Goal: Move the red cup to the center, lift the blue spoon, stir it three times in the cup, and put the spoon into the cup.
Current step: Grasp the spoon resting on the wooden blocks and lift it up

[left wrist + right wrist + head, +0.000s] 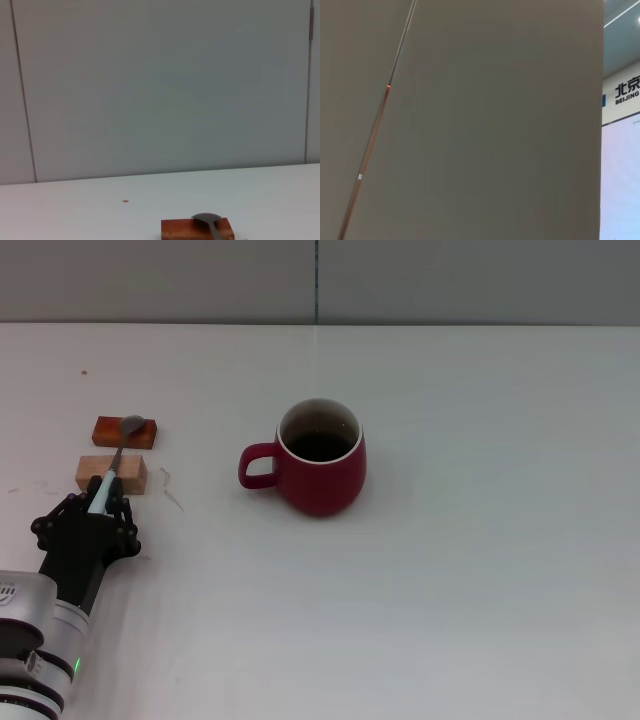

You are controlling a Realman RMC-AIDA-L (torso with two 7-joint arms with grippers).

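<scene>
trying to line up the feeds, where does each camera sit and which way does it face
Head view: on the robot's head, looking forward and down at the table with the red cup; the left gripper sits at the blue spoon.
Left wrist view: low over the table, facing the wall; none of the robot shows.
Right wrist view: aimed at a wall, no robot or table visible.
Shared: head and left wrist both show the spoon's bowl on the dark wooden block.

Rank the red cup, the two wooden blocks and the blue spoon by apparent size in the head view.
1. red cup, clearly largest.
2. blue spoon, long but very slim, partly hidden by the left gripper.
3. reddish block and pale block: look about alike, not ranked.
</scene>
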